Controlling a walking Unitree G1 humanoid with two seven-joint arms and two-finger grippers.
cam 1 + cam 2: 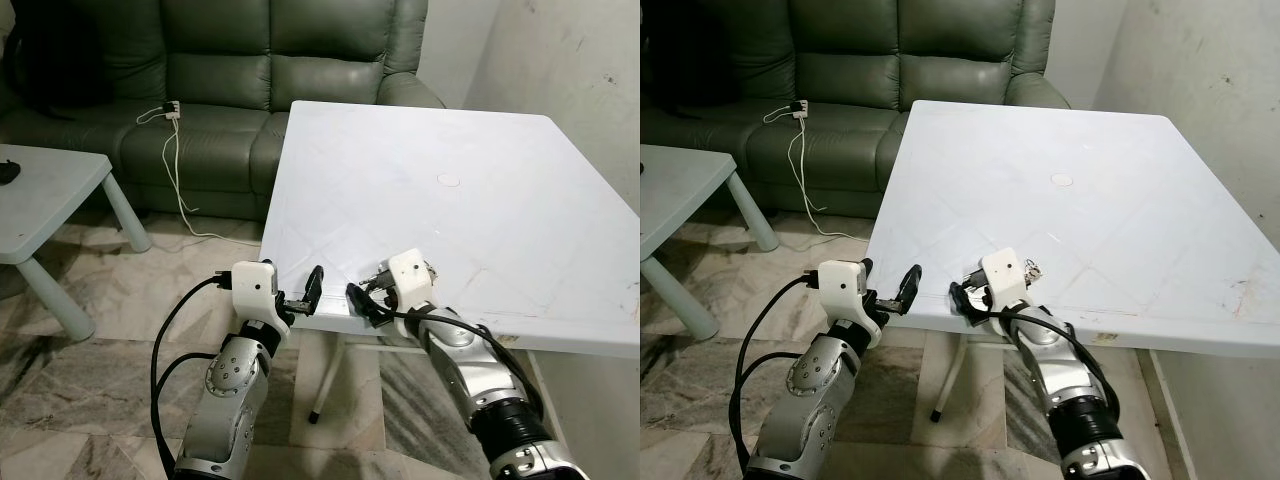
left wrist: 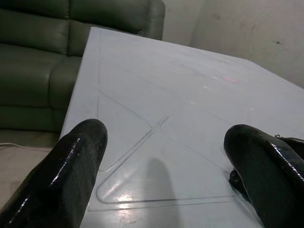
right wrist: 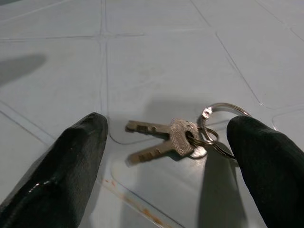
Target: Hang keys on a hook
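Left eye view: a white table (image 1: 450,180) stands in front of a dark green sofa (image 1: 230,90). Both arms reach to the table's near edge, close to its near left corner. The left gripper (image 1: 300,298) hangs just off that edge, its black fingers spread and holding nothing. The right gripper (image 1: 368,300) sits over the edge beside it, under its white wrist housing. The keys (image 1: 432,272) glint on the tabletop just beyond that housing. A white cable (image 1: 175,170) runs from a charger (image 1: 170,109) on the sofa seat down to the marble floor (image 1: 80,380). A low side table (image 1: 45,200) stands off to the left.

Right eye view: the same layout. The keys (image 1: 1036,268) lie near the near edge, touching nothing but the tabletop. A faint round mark (image 1: 1062,180) shows toward the table's middle.

Left wrist view: the two black fingers (image 2: 71,175) stand wide apart, with nothing between them. The tabletop's moulded grooves stretch ahead toward the sofa.

Right wrist view: two keys on a ring (image 3: 183,137) lie flat on the tabletop between the widely parted fingers (image 3: 66,166). The ring is close to one fingertip, and neither finger is touching the metal. A thin rust-coloured streak (image 3: 128,202) marks the surface nearer the camera.
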